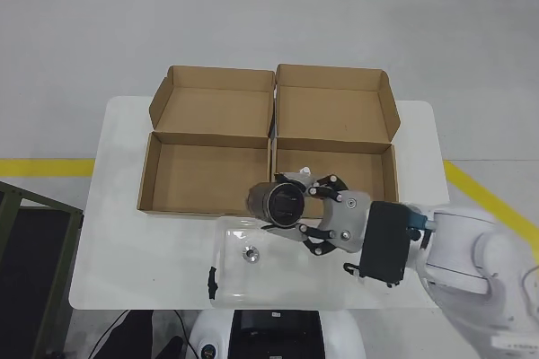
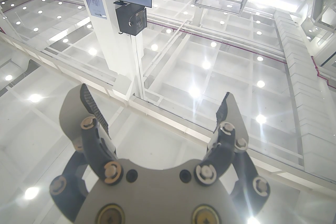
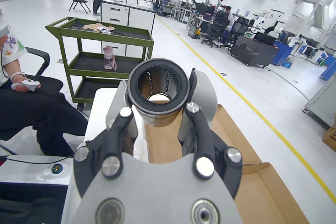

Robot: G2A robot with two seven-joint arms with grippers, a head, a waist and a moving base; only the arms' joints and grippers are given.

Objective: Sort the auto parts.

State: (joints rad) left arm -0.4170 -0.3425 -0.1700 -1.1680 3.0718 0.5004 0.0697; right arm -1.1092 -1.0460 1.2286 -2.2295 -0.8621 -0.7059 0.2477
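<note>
while a small metal part [image 1: 249, 254] lay in the clear tray [image 1: 287, 275] at the tabletop's near edge, the right gripper [image 1: 294, 206] hung just beyond it, clamped on a cylindrical bearing [image 1: 279, 203] above the near walls of two open cardboard boxes [image 1: 198, 175]. the left gripper [image 2: 157, 109] gaped wide, aimed at the ceiling.

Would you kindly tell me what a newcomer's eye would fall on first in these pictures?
The right gripper holds a dark, hollow metal cylinder above the table, over the near edge where two open cardboard boxes meet. Nearer the robot, a clear tray holds one small metal part. The left gripper is open and points upward.
</note>
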